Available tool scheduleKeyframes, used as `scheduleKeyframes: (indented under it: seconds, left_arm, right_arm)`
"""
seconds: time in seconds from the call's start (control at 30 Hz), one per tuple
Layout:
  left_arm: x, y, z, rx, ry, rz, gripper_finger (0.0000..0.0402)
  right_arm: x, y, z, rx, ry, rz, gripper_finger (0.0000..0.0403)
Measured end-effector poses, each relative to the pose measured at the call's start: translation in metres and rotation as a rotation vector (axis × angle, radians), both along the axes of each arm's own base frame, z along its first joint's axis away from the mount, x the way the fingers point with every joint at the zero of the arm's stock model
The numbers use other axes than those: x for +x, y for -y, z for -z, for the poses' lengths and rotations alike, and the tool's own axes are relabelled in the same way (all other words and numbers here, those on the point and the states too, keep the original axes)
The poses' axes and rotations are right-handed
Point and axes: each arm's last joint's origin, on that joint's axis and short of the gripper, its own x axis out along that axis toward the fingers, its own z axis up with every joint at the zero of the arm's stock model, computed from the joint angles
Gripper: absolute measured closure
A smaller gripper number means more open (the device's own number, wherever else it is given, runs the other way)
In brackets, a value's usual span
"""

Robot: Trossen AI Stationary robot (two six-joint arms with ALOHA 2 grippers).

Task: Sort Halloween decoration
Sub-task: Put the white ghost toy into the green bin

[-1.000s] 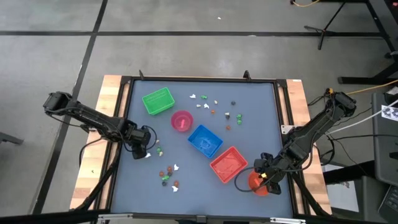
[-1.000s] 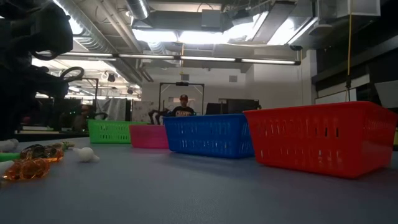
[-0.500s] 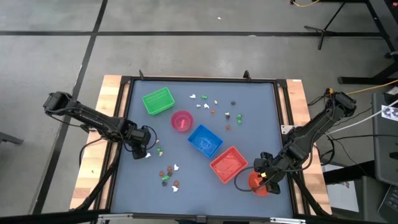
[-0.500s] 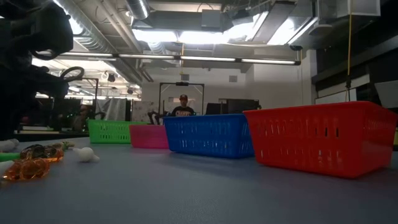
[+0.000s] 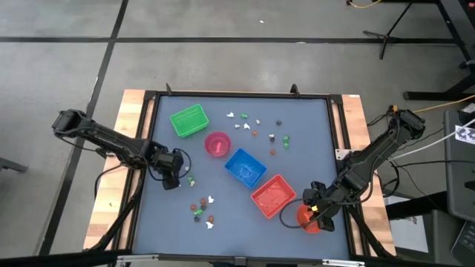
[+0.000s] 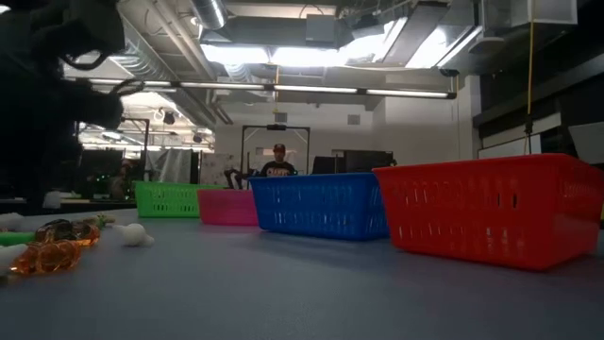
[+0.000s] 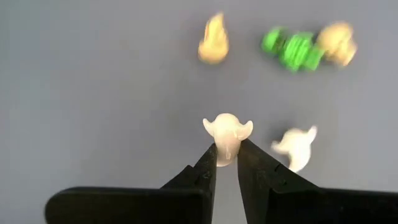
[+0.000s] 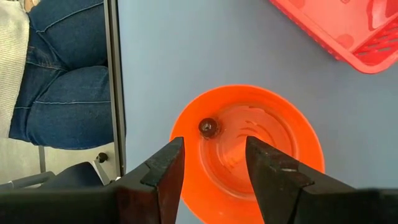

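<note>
The Halloween decoration is many tiny trinkets on the blue-grey table: a group at the far side, a group near the front, and a few beside my left gripper. My left gripper is shut on a small white trinket. On the table below it lie another white trinket, a pale one and a green one. My right gripper hangs open over the orange bowl. A dark trinket lies in that bowl. My left gripper pinches the white trinket's lower, narrow part between its two fingertips. The fingers come from above, pointing steeply down. The trinket's wider, eared end sticks out past the fingertips, and the trinket is lifted clear of the table.
A green tray, a pink bowl, a blue tray and a red tray run slantwise across the table toward the orange bowl. A person's legs in jeans show beyond the table's edge.
My left gripper has risen from the table with the white trinket, which was on the surface and now hangs clear of it. The other trinkets beside it have stayed in place.
</note>
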Motion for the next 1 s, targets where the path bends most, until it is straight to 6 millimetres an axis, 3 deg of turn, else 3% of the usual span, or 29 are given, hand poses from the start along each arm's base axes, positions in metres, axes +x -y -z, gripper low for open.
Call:
scheduleKeyframes:
  seconds: [0.57,1.0]
  left_arm:
    - [0.013,-0.006,-0.012,0.260,0.173,-0.096,0.0368]
    - [0.017,-0.036,-0.017,0.574,0.222,-0.318,0.0368]
  right_arm:
    - [0.000,0.000,0.000,0.000,0.000,0.000,0.0233]
    - [0.000,0.000,0.000,0.000,0.000,0.000,0.0233]
